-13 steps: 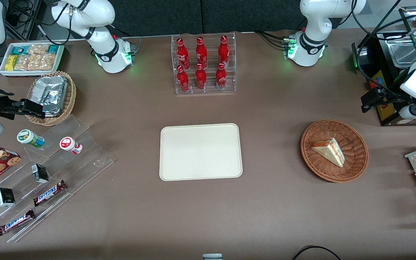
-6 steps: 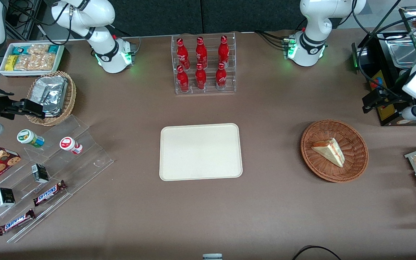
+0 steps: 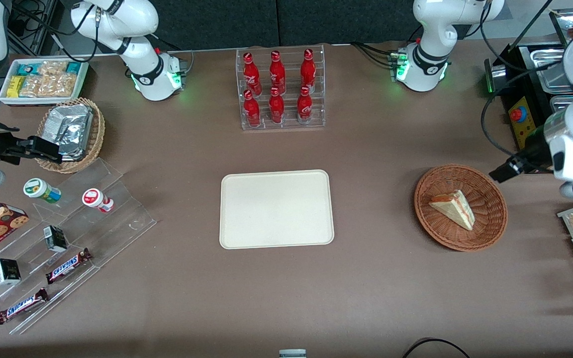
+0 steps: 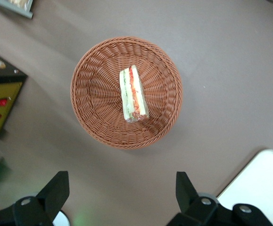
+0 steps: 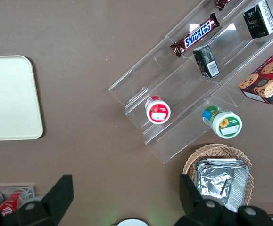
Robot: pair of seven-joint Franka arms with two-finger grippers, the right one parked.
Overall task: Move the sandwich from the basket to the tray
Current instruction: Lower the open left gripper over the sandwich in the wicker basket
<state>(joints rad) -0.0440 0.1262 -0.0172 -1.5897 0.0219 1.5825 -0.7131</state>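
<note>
Tool (image 4: 122,195) spread wide, holding nothing — raised above the counter (image 3: 376,278) just beside the basket (image 3: 490,228). Sandwich (image 3: 453,209) lying in that basket, well apart from the tray (image 3: 276,209).

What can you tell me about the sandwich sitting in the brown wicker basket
The sandwich is a small triangular wedge of pale white bread, lying on its side inside the round reddish-brown wicker basket, near its middle. Its cut edge shows red and light-green filling layers. Only the basket weave touches it. The tool hangs open above the table beside the basket, not touching either. The cream tray sits apart, toward the parked arm's end of the table.
</note>
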